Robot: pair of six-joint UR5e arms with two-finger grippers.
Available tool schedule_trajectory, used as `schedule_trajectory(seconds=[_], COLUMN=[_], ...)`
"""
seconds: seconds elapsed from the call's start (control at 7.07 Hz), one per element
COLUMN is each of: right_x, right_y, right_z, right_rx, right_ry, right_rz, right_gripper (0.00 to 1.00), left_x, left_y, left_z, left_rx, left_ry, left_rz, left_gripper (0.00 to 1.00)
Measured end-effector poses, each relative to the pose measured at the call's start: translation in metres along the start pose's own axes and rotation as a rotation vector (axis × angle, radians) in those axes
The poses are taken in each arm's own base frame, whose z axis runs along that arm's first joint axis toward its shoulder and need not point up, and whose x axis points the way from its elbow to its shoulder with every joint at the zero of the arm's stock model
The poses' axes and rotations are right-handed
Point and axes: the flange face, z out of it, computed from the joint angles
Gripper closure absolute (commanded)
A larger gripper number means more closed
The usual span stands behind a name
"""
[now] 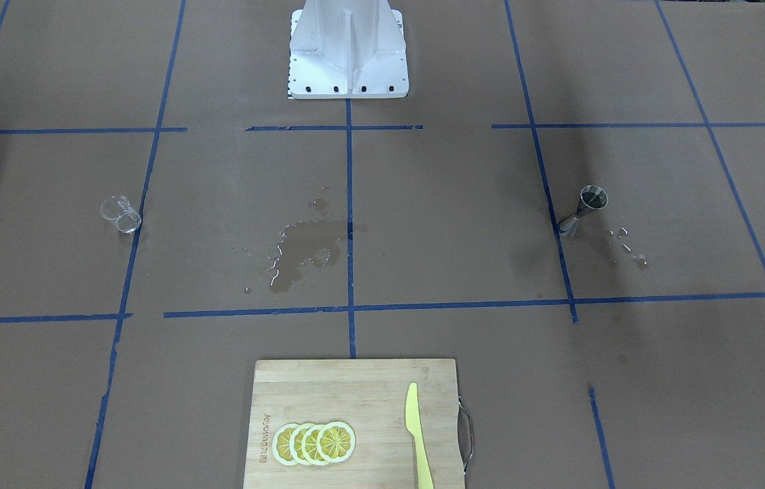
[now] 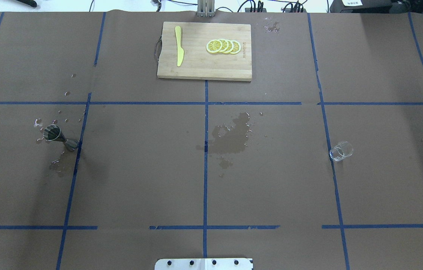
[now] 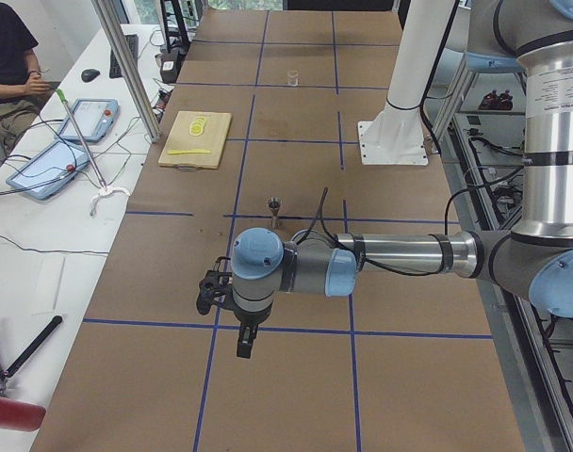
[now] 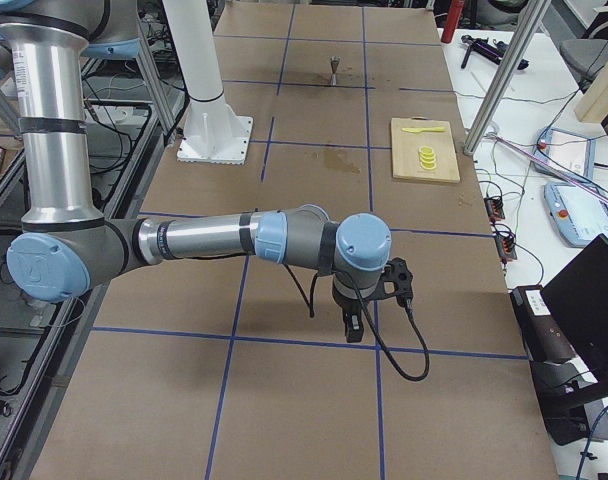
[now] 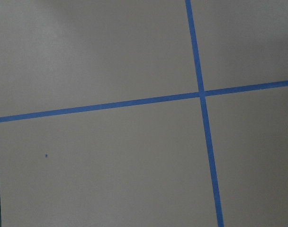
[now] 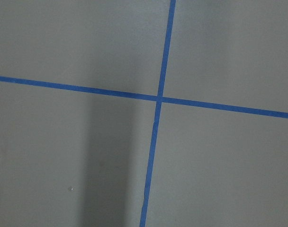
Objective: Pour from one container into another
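The small clear glass cup (image 1: pixel 121 214) (image 2: pixel 341 151) (image 3: pixel 292 78) stands upright on the brown paper on the robot's right side. Far across the table, the silver jigger (image 1: pixel 584 210) (image 2: pixel 59 137) (image 3: pixel 274 212) (image 4: pixel 335 70) stands upright on the robot's left side, with water drops around it. Neither gripper is near either one. My left gripper (image 3: pixel 241 341) hangs over the table end beyond the jigger. My right gripper (image 4: pixel 352 326) hangs over the opposite end. Both show only in the side views, so I cannot tell whether they are open or shut. The wrist views show only paper and blue tape.
A wet spill (image 2: pixel 234 137) darkens the paper at mid-table. A wooden cutting board (image 2: pixel 203 69) with lemon slices (image 2: pixel 223 46) and a yellow knife (image 2: pixel 178 47) lies at the far edge. The white robot base (image 1: pixel 348 81) stands at the near edge. A seated person (image 3: pixel 8 56) is beside the table.
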Motion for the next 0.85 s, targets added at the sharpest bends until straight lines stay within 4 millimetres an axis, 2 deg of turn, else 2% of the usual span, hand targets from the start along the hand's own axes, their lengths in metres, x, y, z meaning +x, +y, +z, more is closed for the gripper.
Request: schedule_trajectory(seconds=[0.14, 0.28, 0.57, 0.85], right_x=[0.008, 0.002, -0.021, -0.029], right_y=[-0.005, -0.011, -0.024, -0.027], right_z=[0.009, 0.017, 0.043, 0.049], right_rx=[0.029, 0.048, 0.041, 0.043], right_ry=[-0.009, -0.008, 0.036, 0.054], right_rz=[0.038, 0.072, 0.088, 0.077], right_gripper=[0.0, 0.0, 0.0, 0.0], left_x=[0.0, 0.001, 0.006, 0.007], left_y=[0.0, -0.002, -0.006, -0.007], left_z=[0.001, 0.001, 0.003, 0.006], left_rx=[-0.001, -0.002, 0.001, 0.004], left_ry=[0.0, -0.001, 0.0, -0.001], left_rz=[-0.003, -0.006, -0.016, -0.015], left_gripper=[0.0, 0.0, 0.0, 0.0])
